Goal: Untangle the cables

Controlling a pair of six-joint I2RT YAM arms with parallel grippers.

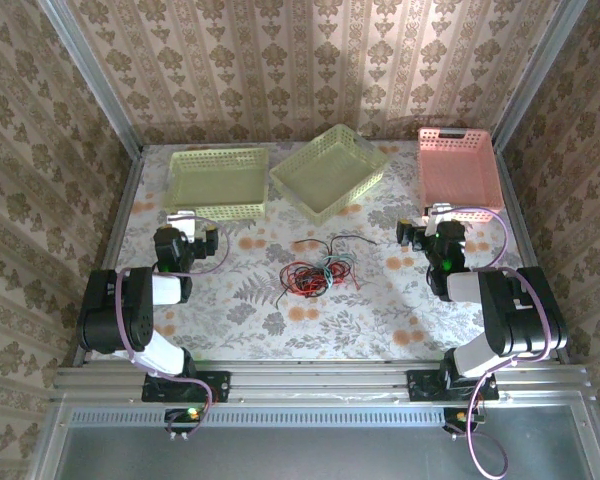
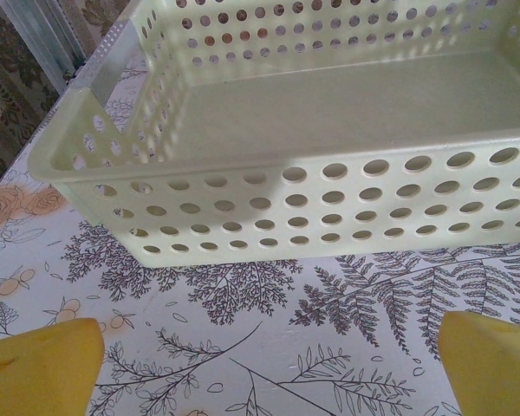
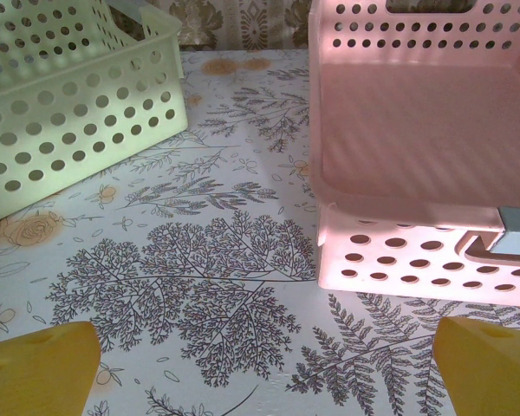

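The cables (image 1: 315, 270), a loose tangle of red, black and a few green and pale wires, lie on the flowered tabletop (image 1: 380, 310) just in front of the middle basket (image 1: 328, 170), on the side nearer the arm bases. That pale green basket sits skewed. To its left stands a second green basket (image 1: 217, 180), close by; to its right, a pink basket (image 1: 460, 165), a little apart.

The left end effector (image 2: 264, 373) hangs left of the middle basket and nearer than it, facing the second green basket's holed wall, jaws spread wide, its yellow pads (image 2: 39, 368) far apart with nothing between them. The right end effector (image 3: 264, 368) hangs right of the middle basket, close before the pink one, equally wide open and empty. Neither touches the cables.
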